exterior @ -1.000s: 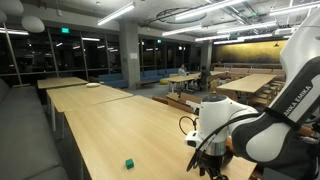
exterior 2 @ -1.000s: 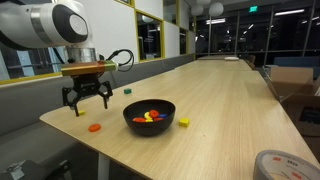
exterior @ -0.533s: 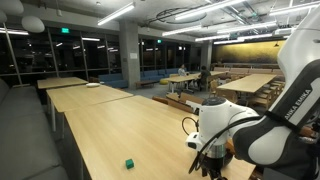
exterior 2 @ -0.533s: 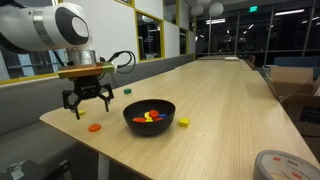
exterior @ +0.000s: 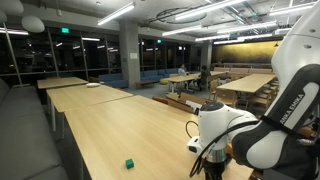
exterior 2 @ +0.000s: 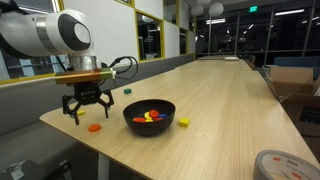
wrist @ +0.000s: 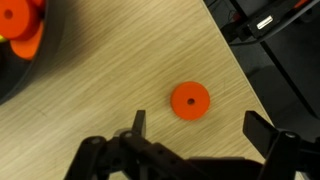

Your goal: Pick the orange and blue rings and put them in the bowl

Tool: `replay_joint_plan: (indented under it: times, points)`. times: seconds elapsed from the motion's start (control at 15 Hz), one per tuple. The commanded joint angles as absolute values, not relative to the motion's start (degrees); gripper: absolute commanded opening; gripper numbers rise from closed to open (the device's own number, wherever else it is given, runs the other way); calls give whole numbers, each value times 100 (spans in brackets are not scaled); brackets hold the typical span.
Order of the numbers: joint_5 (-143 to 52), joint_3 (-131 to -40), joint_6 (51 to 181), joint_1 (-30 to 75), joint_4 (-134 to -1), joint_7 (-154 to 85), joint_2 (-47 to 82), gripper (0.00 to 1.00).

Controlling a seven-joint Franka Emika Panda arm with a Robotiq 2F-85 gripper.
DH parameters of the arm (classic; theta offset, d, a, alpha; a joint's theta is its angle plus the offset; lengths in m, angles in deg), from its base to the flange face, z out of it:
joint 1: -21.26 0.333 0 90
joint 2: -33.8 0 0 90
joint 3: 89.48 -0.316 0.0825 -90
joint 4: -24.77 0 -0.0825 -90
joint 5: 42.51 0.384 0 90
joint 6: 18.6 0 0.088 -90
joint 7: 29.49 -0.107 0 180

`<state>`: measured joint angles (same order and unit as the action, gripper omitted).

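Open-plan hall at night, rows of long pale wood tables; the work surface point(exterior 2: 215, 110) is the nearest one. Arm point(exterior: 262, 130) leans over a corner of it, gripper point(exterior 2: 87, 108) pointing down, hanging just above the wood. Gripper is released: in the wrist view point(wrist: 195, 125) both fingers point(wrist: 138, 122) are spread wide and grasp nothing. Orange ring point(wrist: 190, 100) lies flat on the surface between the finger lines, slightly ahead of the tips, touching neither. In an exterior view the same ring point(exterior 2: 95, 127) sits just below and in front of the gripper, close to the surface edge, left of the bowl and apart from it. Black bowl point(exterior 2: 150, 126) stands upright near the ring and holds orange and yellow pieces; a blue piece is among them. Wrist view catches the bowl's dark edge point(wrist: 8, 75) at upper left, with orange pieces inside. Yellow cube point(exterior 2: 183, 122) lies just beside the bowl on its far side from the ring. Green cube point(exterior 2: 127, 91) lies behind the gripper, well apart from the bowl; also seen in the other exterior view point(exterior: 129, 163). Tape roll point(exterior 2: 285, 165) at the near corner.
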<state>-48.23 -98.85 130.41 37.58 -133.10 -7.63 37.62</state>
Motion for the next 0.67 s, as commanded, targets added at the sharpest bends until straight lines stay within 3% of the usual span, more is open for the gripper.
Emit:
replay_joint_plan:
  times: [0.0, 0.6]
  points:
    - [-4976, -9989, 13130, 3618, -13307, -1130, 3694, 100]
    - [-5249, -9963, 13402, 3503, -13307, -1533, 3423, 100]
